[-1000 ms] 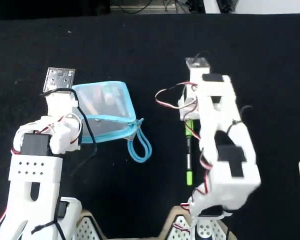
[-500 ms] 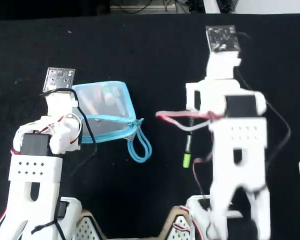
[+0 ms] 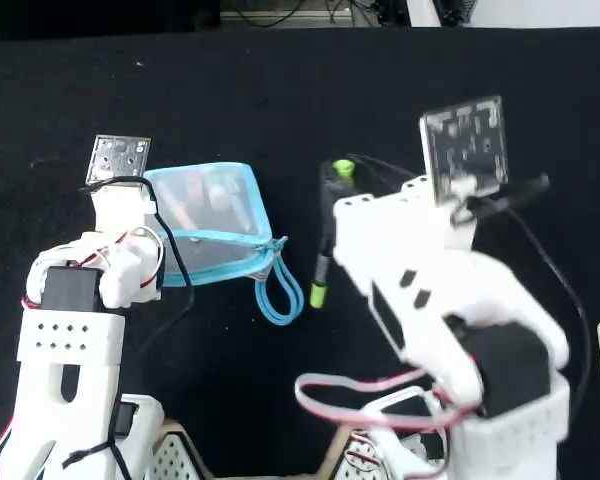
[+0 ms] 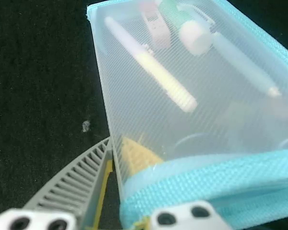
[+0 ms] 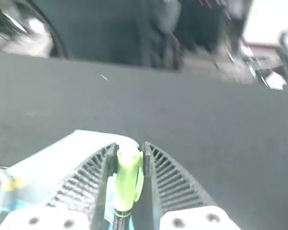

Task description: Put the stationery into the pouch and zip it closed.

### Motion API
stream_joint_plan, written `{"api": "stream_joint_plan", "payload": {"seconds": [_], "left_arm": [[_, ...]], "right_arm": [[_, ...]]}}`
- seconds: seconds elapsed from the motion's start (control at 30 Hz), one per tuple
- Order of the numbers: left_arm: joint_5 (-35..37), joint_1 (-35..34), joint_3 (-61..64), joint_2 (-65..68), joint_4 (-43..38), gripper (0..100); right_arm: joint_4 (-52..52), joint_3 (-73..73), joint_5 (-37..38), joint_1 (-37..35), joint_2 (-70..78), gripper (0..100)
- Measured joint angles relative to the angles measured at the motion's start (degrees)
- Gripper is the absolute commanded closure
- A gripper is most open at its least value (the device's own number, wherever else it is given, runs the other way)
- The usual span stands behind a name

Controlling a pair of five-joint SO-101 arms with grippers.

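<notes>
Right pincer (image 5: pixel 129 151) swung the pen (image 3: pixel 325 245) toward the pouch (image 3: pixel 215 225).

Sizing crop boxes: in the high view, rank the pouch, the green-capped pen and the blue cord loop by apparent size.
1. pouch: clearly largest.
2. green-capped pen: longer than the loop but thin. The right gripper holds it up, likely nearer the camera, so this rank is unsure.
3. blue cord loop: smallest.

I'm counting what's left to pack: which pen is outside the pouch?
The green-capped pen, clamped in the right gripper beside the pouch; the other pens lie inside it, behind its clear wall.
</notes>
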Motion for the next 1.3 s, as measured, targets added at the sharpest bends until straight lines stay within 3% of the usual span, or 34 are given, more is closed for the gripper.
{"api": "stream_joint_plan", "payload": {"seconds": [0.27, 0.7, 1.3], "left_arm": [[0.00, 0.00, 0.00, 0.00, 0.00, 97], [0.00, 0.00, 0.00, 0.00, 0.00, 97], [-0.09, 0.18, 0.35, 0.00, 0.00, 97]], "right_arm": [[-5.54, 0.00, 0.00, -11.60, -6.42, 98.7], [-33.05, 19.60, 0.00, -12.57, -6.77, 98.7], [-35.87, 31.03, -0.18, -12.84, -8.44, 98.7]]}}
